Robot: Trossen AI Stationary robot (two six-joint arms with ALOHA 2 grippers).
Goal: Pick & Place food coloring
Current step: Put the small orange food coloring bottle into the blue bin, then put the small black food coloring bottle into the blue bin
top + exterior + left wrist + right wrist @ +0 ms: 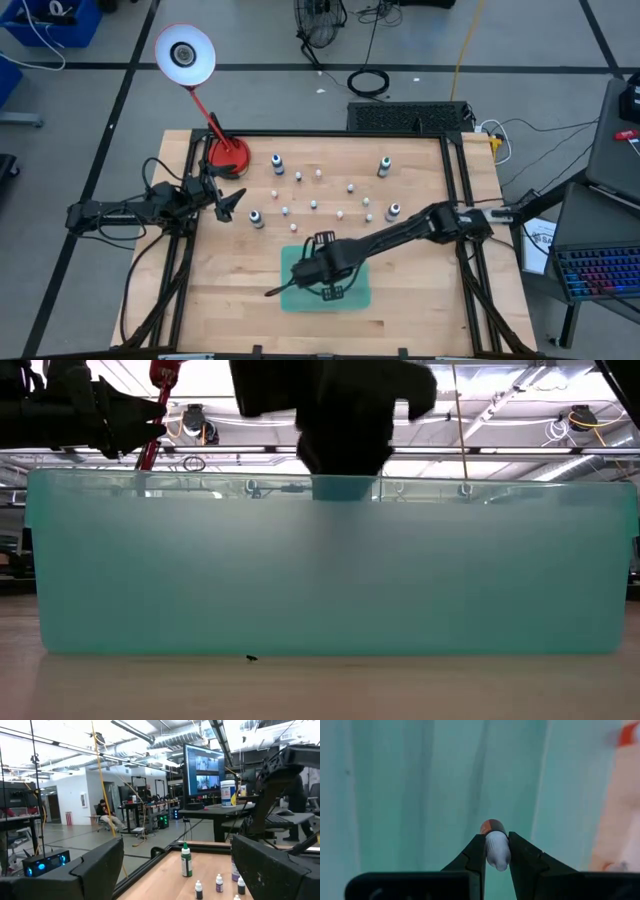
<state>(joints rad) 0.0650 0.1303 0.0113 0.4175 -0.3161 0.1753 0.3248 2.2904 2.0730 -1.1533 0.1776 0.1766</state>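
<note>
Grey workshop floor surrounds a pale wooden table (420,290) in the high view. We note a teal tray (362,296) near the table's front edge, with the right gripper (322,270) held over it. The left gripper (232,203) waits near the left edge, beside a red desk lamp (226,152) at the back-left corner. Several food coloring bottles (277,162) stand scattered across the back half of the table, the nearest just behind the tray.

From the low view we see the tray's translucent teal wall (330,570) filling most of the picture, and the right arm's dark bulk coming down behind its rim.

Through the left wrist view we record the left fingers (95,865) spread wide with nothing between them. Beyond them, a green bottle (186,861) stands upright on the table with smaller ones near it; a seated person (106,814) shows far off in the room.

Through the right wrist view we record the right fingers (475,857) pinching one bottle with a white cap (497,849) and a dark reddish body, held above the teal tray floor.
</note>
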